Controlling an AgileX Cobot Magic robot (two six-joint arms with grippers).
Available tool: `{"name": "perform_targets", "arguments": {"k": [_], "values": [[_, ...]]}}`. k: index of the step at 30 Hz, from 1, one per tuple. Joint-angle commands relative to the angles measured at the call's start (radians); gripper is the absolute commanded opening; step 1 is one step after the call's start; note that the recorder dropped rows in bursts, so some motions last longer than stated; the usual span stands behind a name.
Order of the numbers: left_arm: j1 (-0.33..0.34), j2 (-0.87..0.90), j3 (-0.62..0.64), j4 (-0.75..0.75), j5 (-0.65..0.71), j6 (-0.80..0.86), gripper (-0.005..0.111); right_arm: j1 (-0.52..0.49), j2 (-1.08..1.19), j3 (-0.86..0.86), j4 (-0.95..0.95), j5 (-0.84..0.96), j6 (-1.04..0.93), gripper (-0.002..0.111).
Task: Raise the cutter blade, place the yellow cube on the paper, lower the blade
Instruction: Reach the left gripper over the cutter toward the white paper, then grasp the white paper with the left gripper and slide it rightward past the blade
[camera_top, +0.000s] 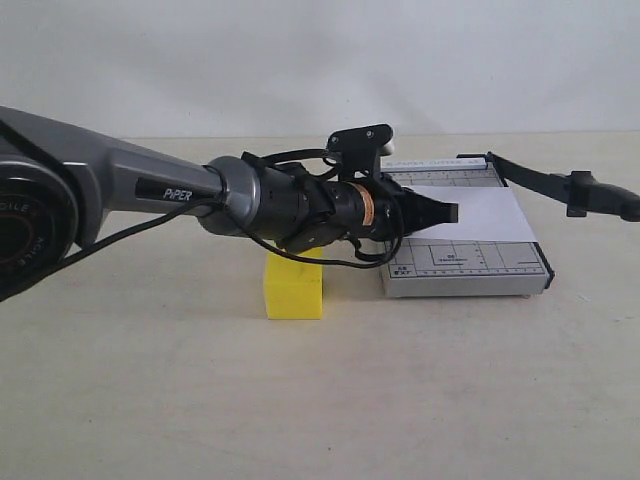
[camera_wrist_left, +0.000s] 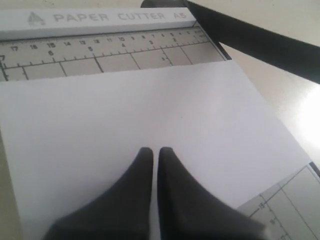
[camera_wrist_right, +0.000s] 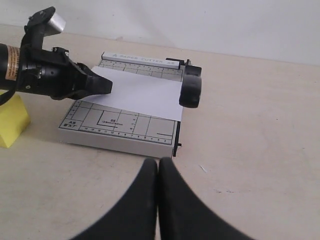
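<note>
Worktop (camera_top: 200, 400): pale beige, matte and plain, meeting a white wall at the back.
Yellow cube (camera_top: 293, 292): sits flat on the worktop, left of the board's near corner, near it but not touching.
Trimmer board (camera_top: 465, 283): grey with printed grid lines, lying flat on the worktop right of centre, long edge facing front.

One yellow cube (camera_top: 293, 288); one paper (camera_top: 480, 212); one cutter blade (camera_top: 535, 177); one grey board (camera_top: 465, 265); left end effector (camera_wrist_left: 155, 152), right end effector (camera_wrist_right: 158, 164): two.
</note>
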Motion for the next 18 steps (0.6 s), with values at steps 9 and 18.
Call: {"name": "perform_targets", "arguments": {"k": [9,18], "values": [[0.001,-0.131,-0.003,0.021,0.311,-0.068,0.004,0.0,0.004,-0.004,-0.001,0.0,-0.002,0.0],[-0.047,-0.12,-0.003,-0.054,0.4,0.183,0.004,0.0,0.004,-0.004,-0.001,0.0,-0.002,0.0]]}}
